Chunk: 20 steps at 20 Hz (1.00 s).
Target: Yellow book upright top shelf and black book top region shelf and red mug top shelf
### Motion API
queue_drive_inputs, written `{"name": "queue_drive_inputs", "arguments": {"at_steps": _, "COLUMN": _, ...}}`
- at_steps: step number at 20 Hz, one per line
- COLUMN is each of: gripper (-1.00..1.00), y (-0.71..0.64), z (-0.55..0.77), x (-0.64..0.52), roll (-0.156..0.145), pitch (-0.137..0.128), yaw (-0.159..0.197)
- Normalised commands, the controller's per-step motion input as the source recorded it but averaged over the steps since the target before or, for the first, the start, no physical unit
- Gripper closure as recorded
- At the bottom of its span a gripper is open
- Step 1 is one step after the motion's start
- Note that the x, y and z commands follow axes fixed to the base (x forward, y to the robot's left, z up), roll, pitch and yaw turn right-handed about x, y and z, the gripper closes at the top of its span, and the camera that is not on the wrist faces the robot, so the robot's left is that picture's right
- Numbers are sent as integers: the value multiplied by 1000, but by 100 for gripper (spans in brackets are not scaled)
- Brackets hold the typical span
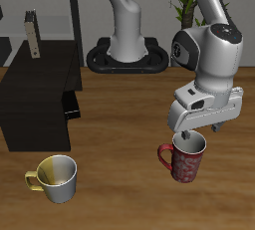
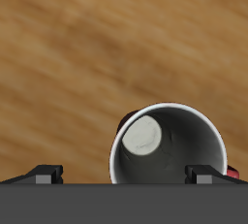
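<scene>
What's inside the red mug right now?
The red mug shows only its grey inside and pale bottom, nothing in it. The part of the rim nearest the gripper is hidden by the gripper's body.

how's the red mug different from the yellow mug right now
The red mug is dark red and speckled with a grey inside; the yellow mug is part yellow, part white, with a pale inside. The gripper hangs right over the red mug's rim, while the yellow mug stands alone, nearer the shelf. Both stand upright on the table, openings up.
</scene>
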Motion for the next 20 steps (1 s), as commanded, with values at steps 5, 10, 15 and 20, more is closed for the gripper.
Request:
{"name": "queue_drive_inputs", "arguments": {"at_steps": 5, "gripper": -100, "y": 116, "z": -196, "x": 5, "roll": 14, "pitch": 23, "yaw": 15}}
{"name": "queue_drive_inputs", "arguments": {"at_steps": 10, "gripper": -100, "y": 109, "z": -281, "x": -13, "roll": 9, "pitch": 44, "yaw": 20}}
{"name": "queue_drive_inputs", "arguments": {"at_steps": 15, "gripper": 100, "y": 13, "z": -268, "x": 21, "roll": 10, "pitch": 34, "yaw": 4}}
{"name": "queue_drive_inputs", "arguments": {"at_steps": 20, "gripper": 100, "y": -93, "z": -107, "x": -79, "roll": -6, "pitch": 15, "yaw": -18}}
